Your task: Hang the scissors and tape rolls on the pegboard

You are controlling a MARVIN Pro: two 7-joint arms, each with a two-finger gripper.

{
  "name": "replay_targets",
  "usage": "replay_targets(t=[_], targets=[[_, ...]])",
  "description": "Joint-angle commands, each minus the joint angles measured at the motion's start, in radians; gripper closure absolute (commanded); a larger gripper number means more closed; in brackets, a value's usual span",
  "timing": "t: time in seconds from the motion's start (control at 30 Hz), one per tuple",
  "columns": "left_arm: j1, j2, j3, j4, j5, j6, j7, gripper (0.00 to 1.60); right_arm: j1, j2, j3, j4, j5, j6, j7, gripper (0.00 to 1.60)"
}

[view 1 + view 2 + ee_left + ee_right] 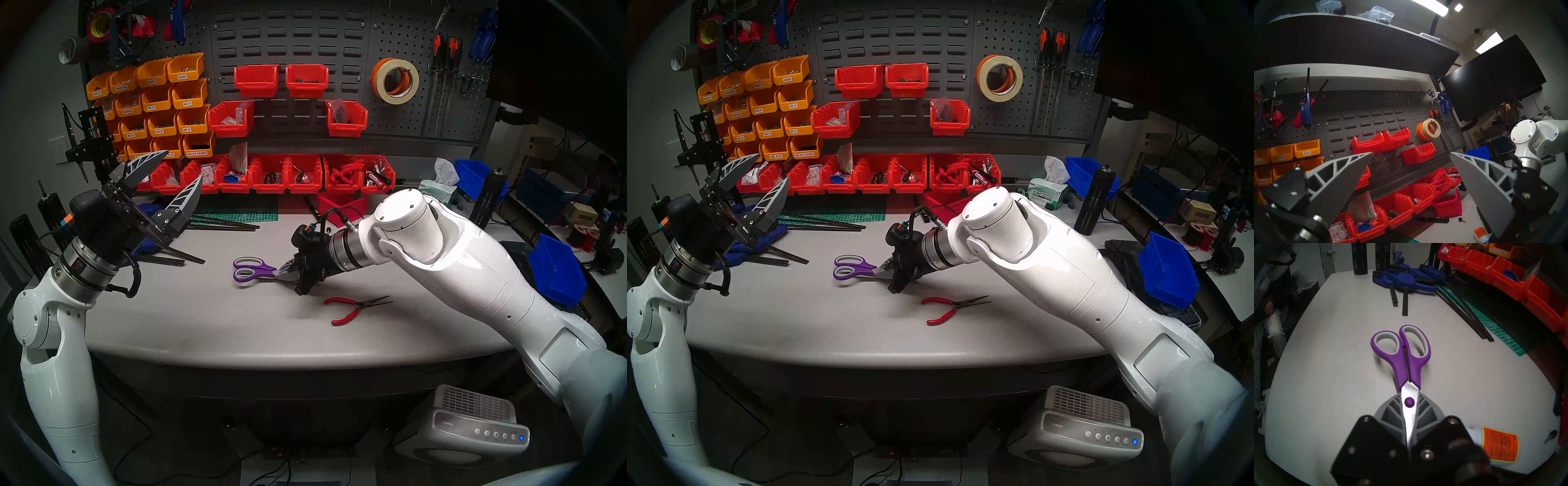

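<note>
Scissors (1407,361) pinched at the silver blades, just behind the purple pivot stud, between the pressed-together grey fingers (1390,414) of the right gripper (288,269). Purple handles with grey-lined loops pointing left across the grey table (203,322), away from the wrist, blades running back into the claw. Handle shadows smeared on the tabletop beneath the loops in the right wrist view; whether the loops touch the surface or hang just above it cannot be told. Right arm reaching in from the right, gripper angled down and leftward over the middle of the table.

Left gripper (168,180) raised at the left side, fingers spread wide, nothing between them, aimed up toward the far wall.

Tape rolls (395,79) already on the pegboard (424,112) at the far right: cream masking roll (1430,126) in front, orange roll (1421,130) behind it, both on one hook.

Red-handled needle-nose pliers (356,307) flat on the table, near and right of the scissors, apart from them. Blue bar clamps (1407,279) piled at the far left of the table, beside a green cutting mat (1491,319). Red bins (271,176) in a row along the far edge, yellow bins (152,105) above on the left.
</note>
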Motion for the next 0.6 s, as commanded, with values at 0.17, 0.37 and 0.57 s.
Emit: replay_targets(t=[0.17,0.37,0.57], targets=[[-0.013,-0.006,0.004,-0.02,-0.01,-0.004,0.002,0.0,-0.028,0.018,0.142,-0.08,0.03,-0.071,-0.103,1.6],[-0.012,-0.008,0.009,-0.019,-0.008,-0.005,0.001,0.0,-0.048,0.043,0.206,-0.116,0.057,-0.088,-0.132,1.6],[-0.015,-0.008,0.01,-0.025,-0.009,-0.004,0.003,0.0,-0.078,0.063,0.288,-0.155,0.092,-0.11,-0.163,1.6]])
